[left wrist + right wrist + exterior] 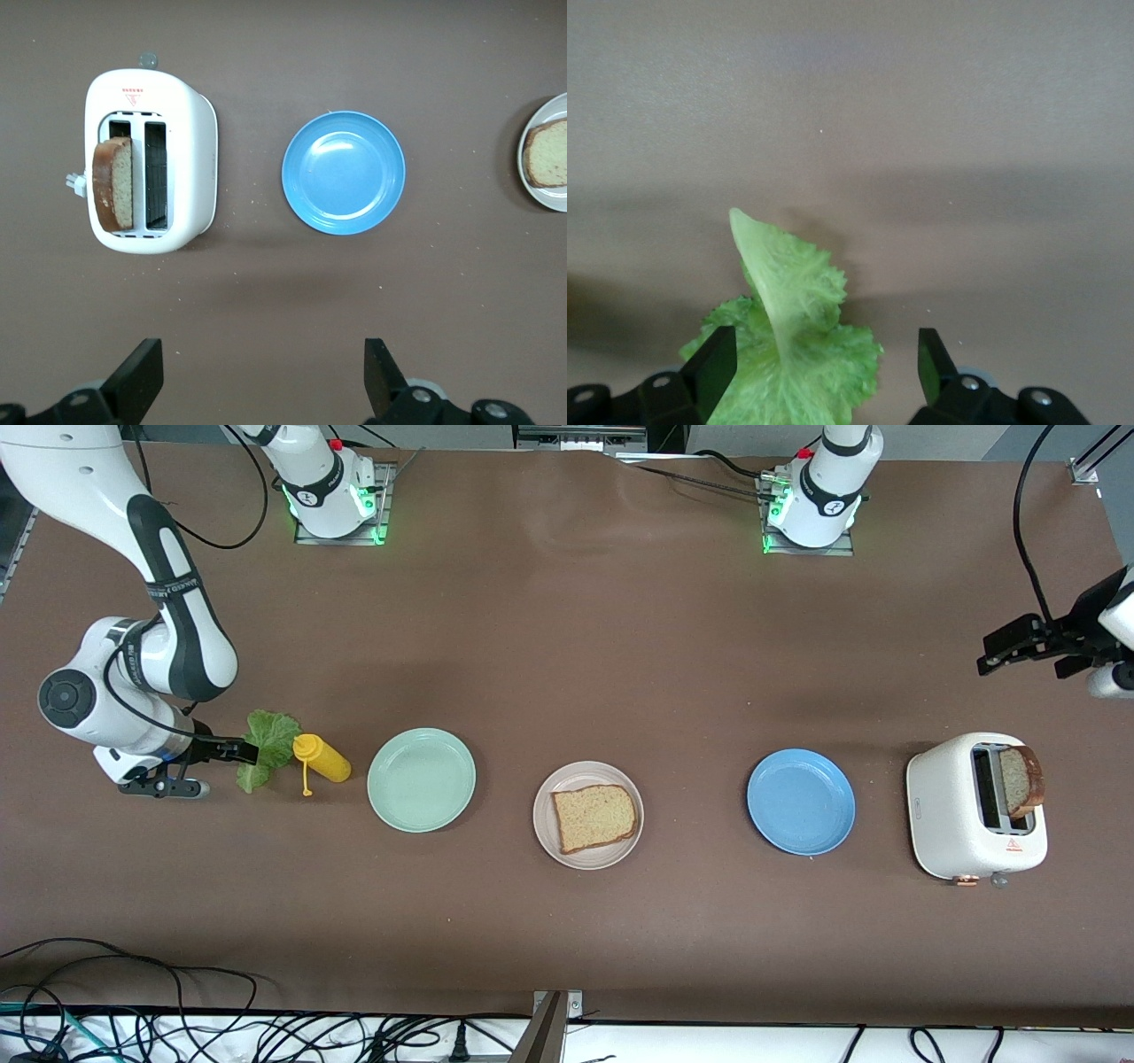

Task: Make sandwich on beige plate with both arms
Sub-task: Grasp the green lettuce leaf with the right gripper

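One bread slice (594, 817) lies on the beige plate (547, 833) at the table's middle. A second slice (1021, 780) stands up out of the white toaster (948, 806) at the left arm's end. The lettuce leaf (270, 740) lies on the table at the right arm's end. My right gripper (230, 771) is open and low at the leaf. In the right wrist view the lettuce (788, 301) lies between the open fingers of the right gripper (824, 354). My left gripper (990, 651) is open, empty and raised over bare table beside the toaster (190, 150), as the left wrist view (263, 363) also shows.
A yellow mustard bottle (323, 758) lies right beside the lettuce. A mint-green plate (422, 779) sits between the bottle and the beige plate. A blue plate (801, 802) sits between the beige plate and the toaster. Cables run along the table's near edge.
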